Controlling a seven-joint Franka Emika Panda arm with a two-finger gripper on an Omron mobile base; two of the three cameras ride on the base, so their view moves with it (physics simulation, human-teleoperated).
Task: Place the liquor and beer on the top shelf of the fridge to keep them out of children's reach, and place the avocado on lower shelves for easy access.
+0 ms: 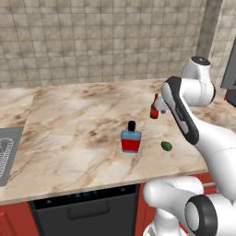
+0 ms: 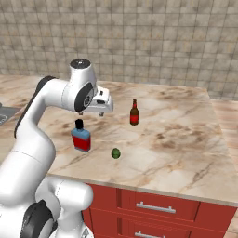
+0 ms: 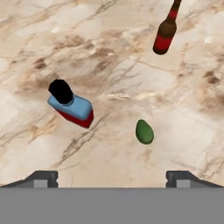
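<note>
On the marble tabletop (image 1: 69, 120) stand one liquor (image 1: 131, 138), one beer (image 1: 154, 108) at its 1 o'clock, and one avocado (image 1: 166, 146) at its 3 o'clock. Overhead, the gripper (image 3: 112, 177) hangs released, fingertips (image 3: 43, 178) spread; the left base view adds a sink (image 1: 7, 152).

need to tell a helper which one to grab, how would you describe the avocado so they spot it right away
Look at the marble counter, near its front edge. Two bottles stand there: a squat blue liquor bottle and a slim brown beer bottle. The avocado lies apart from both, nearer the front edge: a small, dark-green oval, far smaller than either bottle.
</note>
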